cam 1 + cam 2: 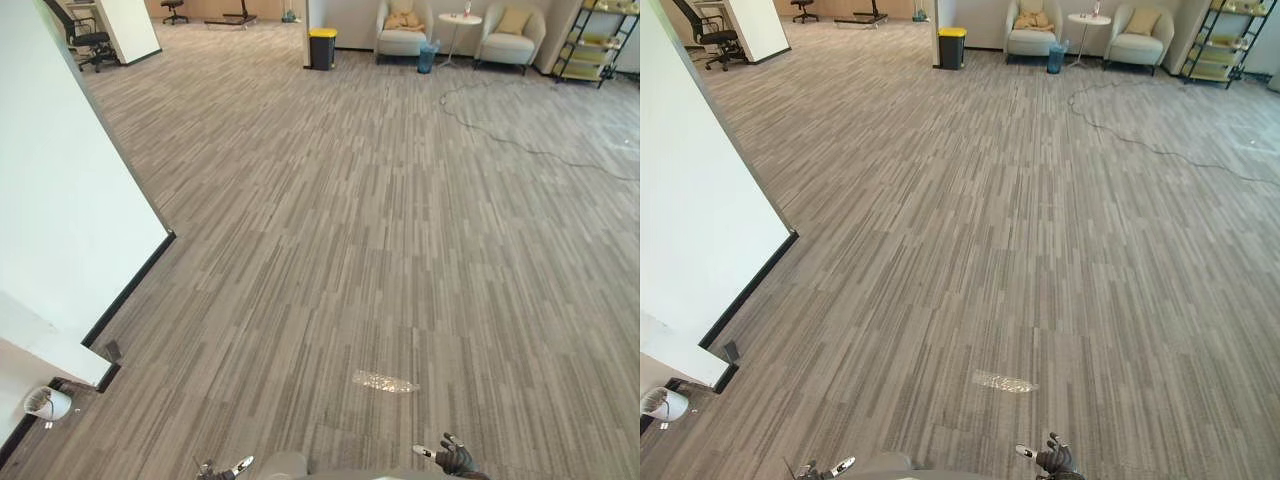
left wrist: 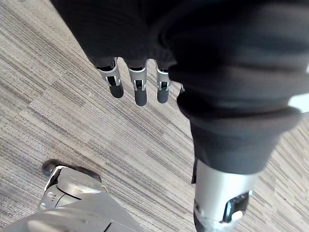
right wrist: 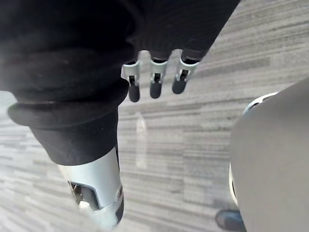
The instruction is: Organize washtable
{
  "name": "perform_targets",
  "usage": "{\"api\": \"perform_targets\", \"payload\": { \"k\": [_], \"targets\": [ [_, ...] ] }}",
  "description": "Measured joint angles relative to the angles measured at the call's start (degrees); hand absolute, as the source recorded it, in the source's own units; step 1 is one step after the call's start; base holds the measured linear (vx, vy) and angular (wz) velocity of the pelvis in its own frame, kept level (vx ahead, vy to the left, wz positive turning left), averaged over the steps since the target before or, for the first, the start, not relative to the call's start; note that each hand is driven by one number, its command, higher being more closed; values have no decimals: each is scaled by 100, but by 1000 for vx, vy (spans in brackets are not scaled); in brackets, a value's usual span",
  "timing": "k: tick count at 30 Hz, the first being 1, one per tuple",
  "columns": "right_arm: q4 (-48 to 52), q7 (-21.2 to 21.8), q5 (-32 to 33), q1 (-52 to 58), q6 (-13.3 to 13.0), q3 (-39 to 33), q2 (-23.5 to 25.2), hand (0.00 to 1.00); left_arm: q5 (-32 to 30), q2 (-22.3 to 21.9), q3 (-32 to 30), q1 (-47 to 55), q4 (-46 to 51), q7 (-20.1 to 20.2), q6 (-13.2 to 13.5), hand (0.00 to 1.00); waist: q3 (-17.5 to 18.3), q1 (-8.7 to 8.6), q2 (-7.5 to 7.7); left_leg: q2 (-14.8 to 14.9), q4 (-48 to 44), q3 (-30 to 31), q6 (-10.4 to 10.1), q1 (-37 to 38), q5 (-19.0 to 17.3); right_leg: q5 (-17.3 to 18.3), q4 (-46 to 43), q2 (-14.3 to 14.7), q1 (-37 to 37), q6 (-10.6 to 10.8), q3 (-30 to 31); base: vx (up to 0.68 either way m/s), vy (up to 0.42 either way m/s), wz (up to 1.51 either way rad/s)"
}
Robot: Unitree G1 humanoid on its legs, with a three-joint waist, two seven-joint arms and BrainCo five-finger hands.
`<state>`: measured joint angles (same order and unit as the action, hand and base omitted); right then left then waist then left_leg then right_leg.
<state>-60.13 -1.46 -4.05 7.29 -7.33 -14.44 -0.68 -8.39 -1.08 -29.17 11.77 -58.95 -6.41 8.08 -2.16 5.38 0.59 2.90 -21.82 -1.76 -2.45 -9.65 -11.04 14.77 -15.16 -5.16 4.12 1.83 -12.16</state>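
No washtable or any of its items are in view; grey striped carpet (image 1: 380,230) stretches ahead. My left hand (image 1: 225,468) hangs low at the bottom edge of the eye views. In its wrist view the left hand (image 2: 139,84) has straight, relaxed fingers over the carpet and holds nothing. My right hand (image 1: 455,460) hangs at the bottom right. Its wrist view shows the right hand (image 3: 154,79) open and empty as well.
A white wall (image 1: 60,200) with a dark base runs along the left, with a small round silver-white object (image 1: 45,403) at its foot. Far back stand a yellow-lidded bin (image 1: 322,47), two armchairs (image 1: 403,30), a round side table (image 1: 459,20) and a shelf (image 1: 595,40). A shiny patch (image 1: 385,382) marks the carpet nearby.
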Motion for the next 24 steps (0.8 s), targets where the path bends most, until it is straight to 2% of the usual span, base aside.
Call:
{"api": "perform_targets", "payload": {
  "k": [3, 5, 7, 9, 12, 14, 16, 17, 18, 19, 20, 22, 23, 24],
  "targets": [
    [5, 8, -3, 30, 3, 148, 62, 0, 0, 53, -11, 6, 17, -3, 0, 0, -1, 23, 177, -120, -128, -118, 64, 24, -33, -136, 275, -105, 130, 116, 157, 214, 142, -2],
    [5, 5, -4, 33, 2, 150, 60, 0, 0, 39, -15, 84, 19, -2, -1, 0, -25, 39, 147, -106, -162, -261, 73, 173, -37, -254, 337, -107, 233, 100, 427, 144, 112, -18],
    [3, 6, -6, 46, 1, 145, 59, 0, 0, 24, -29, 129, 18, -7, -1, 0, 6, 46, 119, -88, -206, -341, 174, 266, -98, -284, 362, -102, 294, 122, 634, 95, 64, -26],
    [-49, 12, -10, 46, 1, 106, 36, 0, 2, 19, -67, 119, 15, -6, 2, 0, 91, 84, 114, -68, -126, -352, 184, 270, -109, -431, 489, -107, 249, 303, 848, 62, 35, -28],
    [-212, 14, -13, 41, 3, -82, -27, 0, 3, 17, -68, 85, -20, -6, 0, 0, 135, 168, 69, -170, 235, -286, 290, 329, -179, -450, 498, -114, 102, 296, 977, 7, 56, -28],
    [-262, 18, -5, 25, -1, -263, -56, 0, 2, 23, -44, 79, -90, -6, -2, 0, 154, 163, 32, -221, 467, -260, 313, 359, -185, -437, 49, -136, -168, 317, 1079, -55, 83, -11],
    [-254, 28, 0, 22, -11, -376, -56, 0, -1, 74, 82, 113, -138, -3, -9, 0, 153, 141, 36, -408, 810, -27, 386, 684, -165, -418, -1381, -214, -744, 379, 1188, -27, 80, 2],
    [-254, 28, -1, 22, -15, -383, -47, 0, -2, 84, 170, 138, -138, -2, -9, 0, 142, 115, 30, -446, 832, -6, 402, 751, -155, -434, -1688, -244, -854, 405, 1238, 42, 97, 19],
    [-258, 20, -5, 14, -18, -378, -19, 0, -14, 175, 279, 211, -145, 11, -10, 0, 170, 33, 121, -523, 859, 24, 467, 862, -134, -455, -2127, -334, -988, 432, 1242, 94, 61, 24],
    [-307, 21, -6, -1, -14, -375, 13, 0, -16, 212, 282, 230, -168, 9, -13, 0, 217, 3, 170, -553, 925, 54, 519, 1015, -155, -501, -2393, -395, -1023, 364, 1208, 109, 41, 18],
    [-332, 22, -8, -8, -16, -376, 19, 0, -15, 218, 282, 241, -196, 3, -15, 0, 235, 1, 140, -540, 945, 59, 540, 1073, -167, -439, -2458, -390, -1023, 295, 1184, 117, 15, 4],
    [-422, 34, -5, -108, -20, -375, 12, 0, -21, 259, 384, 239, -274, 3, -18, 0, 238, -107, 115, -403, 924, 140, 603, 1063, -167, 131, -2028, -311, -1154, 102, 875, 127, -26, 5],
    [-436, 36, -4, -173, -12, -378, 7, 0, -21, 259, 383, 236, -311, 4, -18, 0, 232, -154, 90, -322, 910, 182, 599, 1054, -165, 219, -1860, -228, -1217, 73, 761, 195, -118, 7],
    [-423, 39, -11, -197, -11, -370, -11, 0, -21, 235, 386, 199, -371, 6, -29, 0, 186, -173, 1, -87, 881, 164, 533, 1125, -151, 258, -1566, -33, -1326, 57, 552, 130, -98, 2]
  ]
}}
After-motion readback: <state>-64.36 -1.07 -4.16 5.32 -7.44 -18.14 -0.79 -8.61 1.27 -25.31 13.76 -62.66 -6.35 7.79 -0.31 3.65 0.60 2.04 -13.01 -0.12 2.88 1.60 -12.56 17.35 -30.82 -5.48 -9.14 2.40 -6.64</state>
